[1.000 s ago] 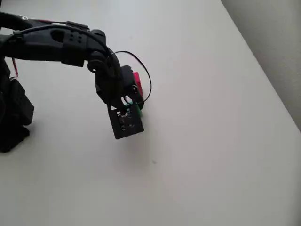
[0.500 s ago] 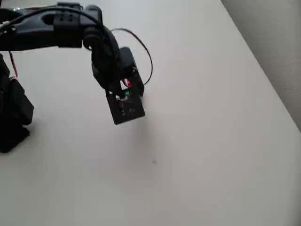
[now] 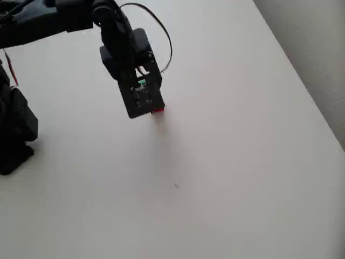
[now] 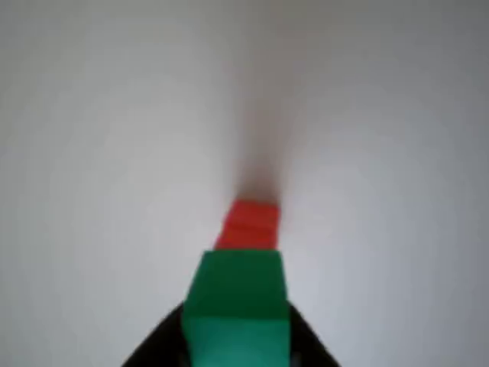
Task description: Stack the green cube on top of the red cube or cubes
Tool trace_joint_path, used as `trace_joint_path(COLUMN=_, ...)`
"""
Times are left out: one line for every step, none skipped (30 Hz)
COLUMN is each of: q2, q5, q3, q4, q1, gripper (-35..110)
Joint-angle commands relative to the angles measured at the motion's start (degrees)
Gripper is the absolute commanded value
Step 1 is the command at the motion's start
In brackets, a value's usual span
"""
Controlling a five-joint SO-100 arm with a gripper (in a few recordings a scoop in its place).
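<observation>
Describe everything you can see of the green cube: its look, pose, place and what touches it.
The green cube is small, plain, bright green and matte, with no markings. In the wrist view it sits low and central, held between the black gripper fingers, its top face and near face showing, edges square to the view. The red cube lies just beyond it on the white table; whether the two touch cannot be told. In the overhead view a green sliver shows through the gripper.
</observation>
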Motion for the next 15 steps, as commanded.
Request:
trace_joint_path(q2=1.85, q5=0.97, q3=-5.36, q4=0.7, q1=-1.05, gripper=-2)
trace_joint_path(q2=1.76, q5=1.14, q3=-5.54, q4=0.79, q1=-1.32, gripper=-2)
trace_joint_path(q2=1.67, q5=1.23, q3=-5.71, q4=0.79, q1=-1.58, gripper=-2)
trace_joint_path(q2=1.58, q5=1.41, q3=-5.8, q4=0.88, q1=-1.85, gripper=-2)
trace_joint_path(q2=1.58, q5=1.49, q3=-5.89, q4=0.88, q1=-2.02, gripper=-2)
trace_joint_path(q2=1.49, q5=1.58, q3=-5.98, q4=0.88, q1=-2.2, gripper=-2)
trace_joint_path(q2=1.32, q5=1.67, q3=-6.15, q4=0.97, q1=-2.46, gripper=-2)
trace_joint_path(q2=1.05, q5=1.85, q3=-6.33, q4=1.05, q1=-2.55, gripper=-2)
trace_joint_path(q2=0.97, q5=2.02, q3=-6.33, q4=1.05, q1=-2.72, gripper=-2)
trace_joint_path(q2=0.79, q5=2.11, q3=-6.33, q4=1.05, q1=-2.9, gripper=-2)
trace_joint_path(q2=0.53, q5=2.2, q3=-6.33, q4=1.05, q1=-3.08, gripper=-2)
trace_joint_path(q2=0.35, q5=2.37, q3=-6.42, q4=1.05, q1=-3.16, gripper=-2)
trace_joint_path(q2=0.09, q5=2.46, q3=-6.42, q4=1.05, q1=-3.34, gripper=-2)
trace_joint_path(q2=-0.09, q5=2.64, q3=-6.42, q4=0.97, q1=-3.43, gripper=-2)
trace_joint_path(q2=-0.35, q5=2.72, q3=-6.42, q4=0.97, q1=-3.6, gripper=-2)
